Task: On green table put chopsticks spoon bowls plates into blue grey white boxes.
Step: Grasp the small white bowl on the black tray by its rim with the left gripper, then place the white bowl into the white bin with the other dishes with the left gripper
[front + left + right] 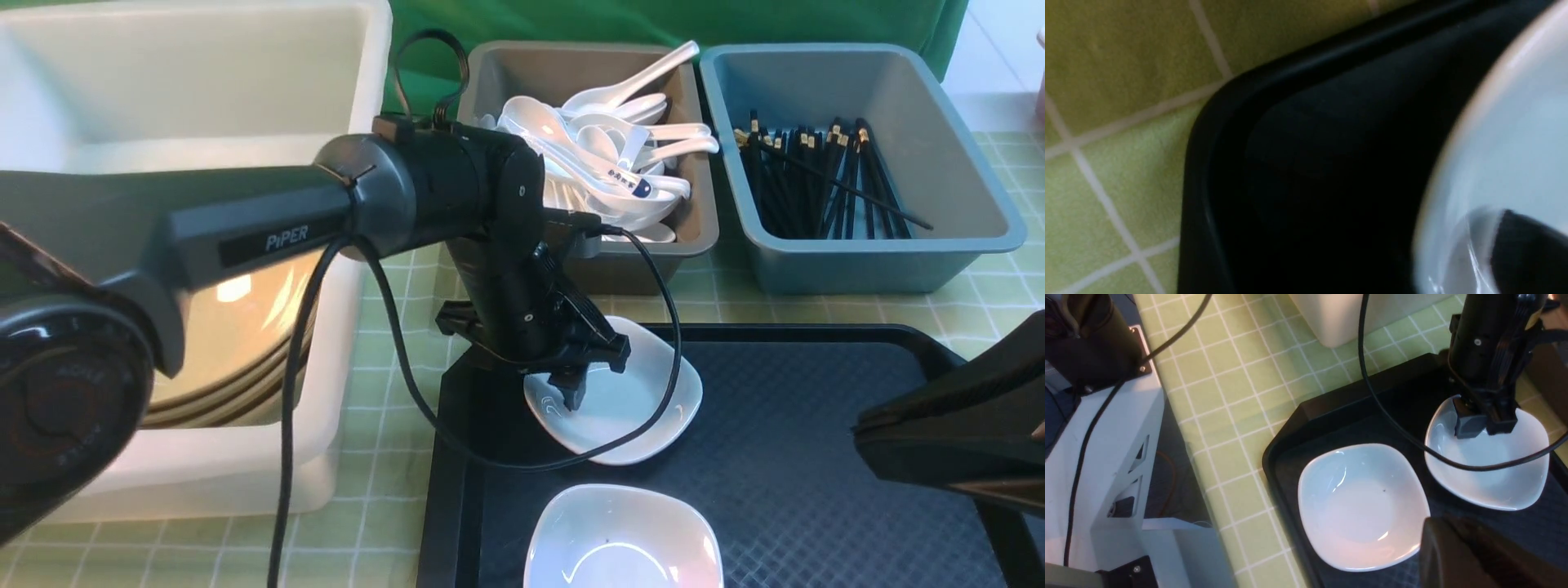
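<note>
White far plate (645,408), twelve o'clock of the near plate (620,539), has my left fingers (573,394) at its nine o'clock rim, grip I cannot tell; right fingers (939,441) clenched, empty

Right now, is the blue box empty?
Not empty: the blue box holds a pile of black chopsticks, with bare floor beside them.

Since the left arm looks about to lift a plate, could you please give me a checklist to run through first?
1. Left gripper at the far plate's rim: ok.
2. Its grip on that rim firm: cannot tell.
3. Cable clear of the far plate: not ok, it loops across.
4. Near plate apart from it: ok.
5. Right gripper shut, away from both plates: ok.
</note>
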Available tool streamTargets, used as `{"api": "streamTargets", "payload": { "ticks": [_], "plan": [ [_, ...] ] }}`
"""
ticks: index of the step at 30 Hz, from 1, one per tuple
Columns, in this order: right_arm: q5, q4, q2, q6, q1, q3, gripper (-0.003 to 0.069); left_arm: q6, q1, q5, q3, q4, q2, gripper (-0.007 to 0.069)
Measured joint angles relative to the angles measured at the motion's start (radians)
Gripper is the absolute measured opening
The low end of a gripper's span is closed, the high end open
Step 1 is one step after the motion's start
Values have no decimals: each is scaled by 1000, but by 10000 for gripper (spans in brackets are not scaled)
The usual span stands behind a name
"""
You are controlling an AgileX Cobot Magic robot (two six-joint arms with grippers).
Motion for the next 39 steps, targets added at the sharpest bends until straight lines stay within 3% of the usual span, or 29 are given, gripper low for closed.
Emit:
{"api": "streamTargets", "payload": {
  "ticks": [3,7,10,17,22,26,29,31,32,33,35,39],
  "plan": [
    [0,0,0,3,0,0,22,0,31,-8,-2,-66,-1,86],
    [-1,0,0,4,0,0,24,68,75,19,-4,-182,-24,31],
    [-20,1,0,7,0,0,25,136,107,61,0,-230,-68,13],
    [-112,54,0,-5,0,0,25,161,165,135,3,-227,-276,15],
    [-174,130,31,-119,0,-9,25,168,288,185,50,-230,-509,15],
    [-160,189,112,-207,0,-70,25,184,503,200,216,-241,-720,15],
    [-161,202,178,-242,0,-128,27,211,718,198,319,-259,-844,15],
    [-166,206,217,-245,0,-162,27,224,925,183,355,-266,-899,15],
    [-167,206,221,-245,0,-165,28,224,943,178,360,-267,-902,15],
    [-170,211,246,-250,0,-186,29,214,1075,151,369,-263,-916,15],
    [-174,223,278,-259,0,-207,33,182,1195,86,373,-233,-911,15],
    [-174,245,300,-265,0,-211,36,108,1280,61,366,-94,-861,15]
  ]
}}
